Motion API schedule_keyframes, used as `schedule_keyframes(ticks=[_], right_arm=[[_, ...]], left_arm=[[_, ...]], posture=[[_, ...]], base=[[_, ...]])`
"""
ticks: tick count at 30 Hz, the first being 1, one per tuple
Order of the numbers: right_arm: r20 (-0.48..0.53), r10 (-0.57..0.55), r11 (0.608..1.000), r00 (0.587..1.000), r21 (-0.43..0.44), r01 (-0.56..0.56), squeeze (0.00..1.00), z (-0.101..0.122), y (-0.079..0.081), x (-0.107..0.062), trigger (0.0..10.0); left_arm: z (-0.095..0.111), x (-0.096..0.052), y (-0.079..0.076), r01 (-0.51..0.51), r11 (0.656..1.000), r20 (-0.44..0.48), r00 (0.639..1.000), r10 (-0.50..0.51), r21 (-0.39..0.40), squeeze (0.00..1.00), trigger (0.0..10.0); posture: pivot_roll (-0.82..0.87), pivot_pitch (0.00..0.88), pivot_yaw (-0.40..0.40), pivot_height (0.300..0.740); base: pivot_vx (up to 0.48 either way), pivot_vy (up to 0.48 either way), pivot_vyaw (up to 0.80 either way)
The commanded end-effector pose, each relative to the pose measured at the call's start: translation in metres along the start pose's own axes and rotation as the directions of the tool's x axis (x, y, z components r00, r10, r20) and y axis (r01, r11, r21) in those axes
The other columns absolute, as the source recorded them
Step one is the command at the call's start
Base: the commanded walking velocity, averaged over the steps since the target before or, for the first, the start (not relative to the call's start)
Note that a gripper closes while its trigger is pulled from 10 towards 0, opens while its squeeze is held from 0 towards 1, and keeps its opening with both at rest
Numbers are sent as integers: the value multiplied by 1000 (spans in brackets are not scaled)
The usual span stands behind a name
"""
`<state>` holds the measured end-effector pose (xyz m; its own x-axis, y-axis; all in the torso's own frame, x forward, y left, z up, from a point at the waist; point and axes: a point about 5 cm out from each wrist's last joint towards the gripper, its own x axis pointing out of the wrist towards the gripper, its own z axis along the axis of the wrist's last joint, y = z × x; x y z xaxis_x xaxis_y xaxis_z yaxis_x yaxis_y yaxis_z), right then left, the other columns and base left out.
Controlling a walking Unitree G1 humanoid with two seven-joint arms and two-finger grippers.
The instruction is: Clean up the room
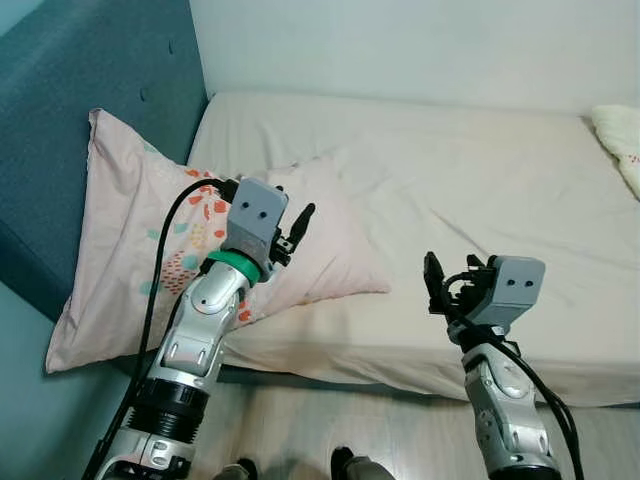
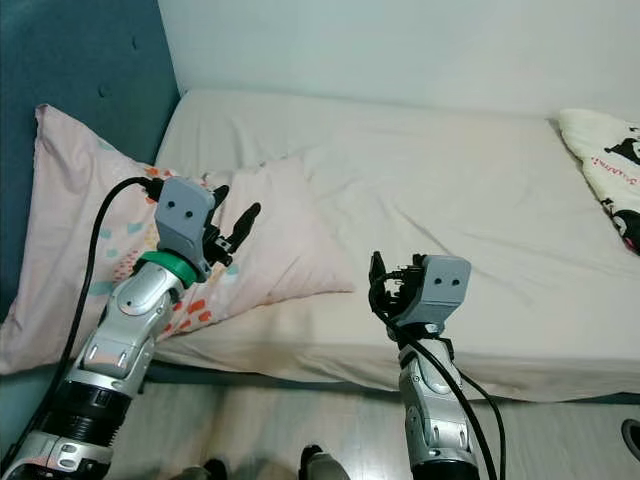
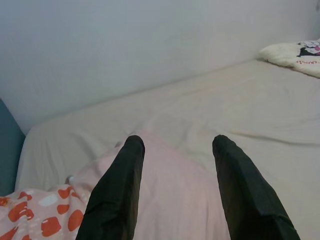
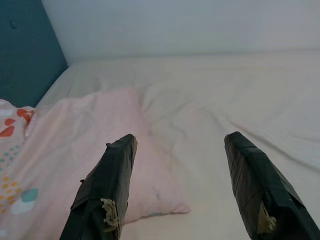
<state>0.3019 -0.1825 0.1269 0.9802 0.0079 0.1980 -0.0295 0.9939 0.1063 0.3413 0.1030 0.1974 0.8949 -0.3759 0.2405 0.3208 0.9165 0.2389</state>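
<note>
A pale pink pillow (image 1: 150,240) with orange and teal spots lies at the head of the bed, leaning on the teal headboard (image 1: 90,110); its near corner hangs over the mattress edge. My left gripper (image 1: 298,228) hovers open high above the pillow's middle, fingers (image 3: 122,190) pointing along the bed. My right gripper (image 1: 440,280) is open and empty above the cream sheet (image 1: 450,180) near the front edge, to the right of the pillow (image 4: 95,150). A second cream pillow (image 2: 605,160) with a black print lies at the bed's far right.
A white wall (image 1: 400,45) runs along the far side of the bed. Wood floor (image 1: 350,430) shows below the mattress edge between my arms. The wide middle of the sheet is bare and wrinkled.
</note>
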Motion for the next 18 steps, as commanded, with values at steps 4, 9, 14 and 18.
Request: schedule_keyframes(ticks=[4,9,14,18], right_arm=[[-19,-6,1000,1000,-11,6,0,-4,-5,-3,10000],[-19,-5,1000,1000,-10,5,0,-4,-6,-3,10000],[-22,-4,1000,1000,-10,4,0,-5,-6,-3,10000],[-23,-4,1000,1000,-10,4,0,-5,-6,-3,10000]], left_arm=[[-6,-2,-4,12,1000,-12,1000,-12,2,0,10000],[-6,-2,-5,17,1000,-9,1000,-17,7,0,10000],[-5,-1,-5,23,1000,-8,1000,-23,8,0,10000],[-6,-1,-6,26,1000,-8,1000,-26,13,0,10000]], posture=[[-121,101,-7,740],[-122,100,-8,740],[-122,100,-8,740],[-122,100,-8,740]], base=[[0,0,0],[0,0,0],[0,0,0],[0,0,0]])
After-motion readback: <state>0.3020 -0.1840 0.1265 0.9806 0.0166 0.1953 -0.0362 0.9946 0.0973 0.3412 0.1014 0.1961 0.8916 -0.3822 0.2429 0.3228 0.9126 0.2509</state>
